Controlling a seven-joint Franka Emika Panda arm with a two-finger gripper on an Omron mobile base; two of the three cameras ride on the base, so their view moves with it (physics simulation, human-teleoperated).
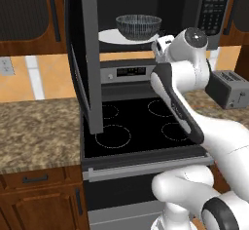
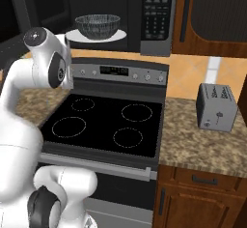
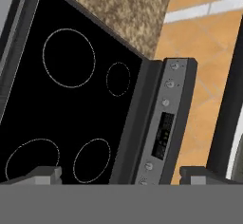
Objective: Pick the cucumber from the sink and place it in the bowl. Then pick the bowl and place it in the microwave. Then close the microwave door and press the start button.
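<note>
So the bowl [image 1: 138, 27] is sitting inside the microwave [image 2: 144, 9] right now, on the white round plate [image 1: 113, 37] in there. I'm not seeing into the bowl well enough from either base camera to say whether the cucumber is in it. The microwave door [image 1: 82, 53] is hanging wide open, swung out to the left over the stove [image 2: 103, 121], edge-on to my left camera.

My gripper [image 3: 128, 174] is standing wide open and gripping nothing; in the hand cam the two fingertips [image 3: 45, 174] are poking up at the bottom, well apart, and it's looking down on the black cooktop and the stove's control strip [image 3: 163, 123]. The arm is bending up in front of the microwave opening. The silver toaster [image 2: 216, 107] is sitting on the granite counter [image 2: 202, 145] to the right.
</note>
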